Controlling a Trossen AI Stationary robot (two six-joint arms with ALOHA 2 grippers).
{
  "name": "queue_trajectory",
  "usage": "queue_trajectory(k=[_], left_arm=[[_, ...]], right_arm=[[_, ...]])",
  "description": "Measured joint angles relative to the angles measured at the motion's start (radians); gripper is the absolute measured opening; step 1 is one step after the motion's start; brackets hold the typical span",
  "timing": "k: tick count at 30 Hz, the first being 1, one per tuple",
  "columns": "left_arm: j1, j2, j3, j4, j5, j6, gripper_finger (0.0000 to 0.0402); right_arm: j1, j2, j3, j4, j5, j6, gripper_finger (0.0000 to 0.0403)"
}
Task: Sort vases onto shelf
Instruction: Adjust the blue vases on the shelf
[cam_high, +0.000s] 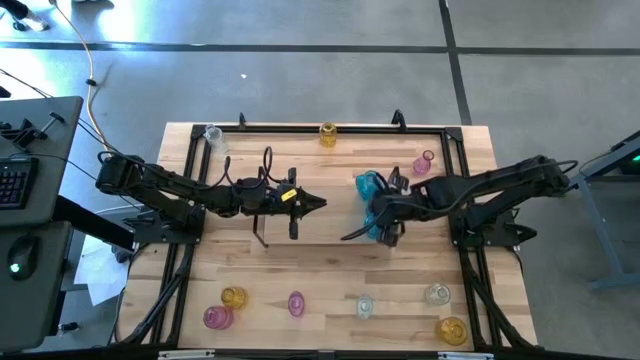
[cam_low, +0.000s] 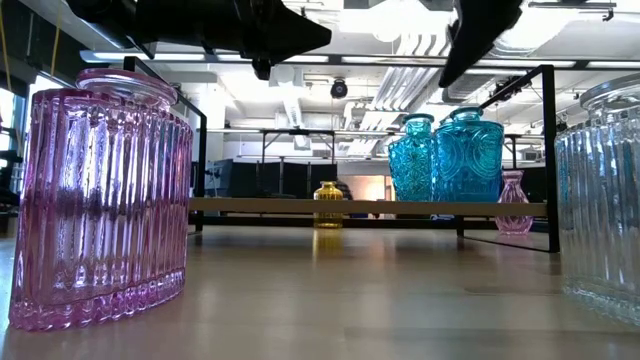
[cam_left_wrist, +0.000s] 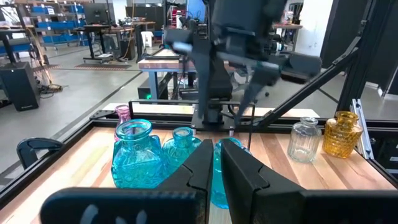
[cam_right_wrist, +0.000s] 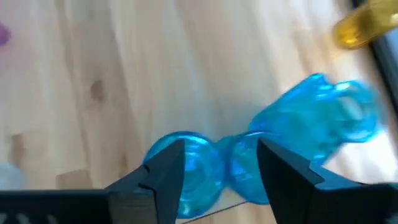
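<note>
With nothing held between its parted fingers, the right gripper (cam_right_wrist: 221, 165) was poised over clustered blue vases (cam_right_wrist: 298, 130), which could be toppled.

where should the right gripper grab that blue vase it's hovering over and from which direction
Likely the narrow neck, coming straight down from above. The blue vase stands upright with its mouth facing up at the open right gripper, and another blue vase crowds its wide body, so a side grip looks blocked. The neck is slim enough to fit between the fingers.
</note>
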Motion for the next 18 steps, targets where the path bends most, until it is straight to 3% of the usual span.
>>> queue_trajectory(k=[3,10,18], left_arm=[[0.000,0.000,0.000,0.000,0.000,0.000,0.0021],[0.000,0.000,0.000,0.000,0.000,0.000,0.0021],[0.000,0.000,0.000,-0.009,0.000,0.000,0.0021]], right_arm=[[-0.031,0.000,0.023,-0.050,0.037,-0.032,0.0140],[-0.136,0.007,0.023,-0.090,0.018,-0.098,0.0014],[-0.211,0.006,0.023,-0.008,0.024,-0.218,0.0033]])
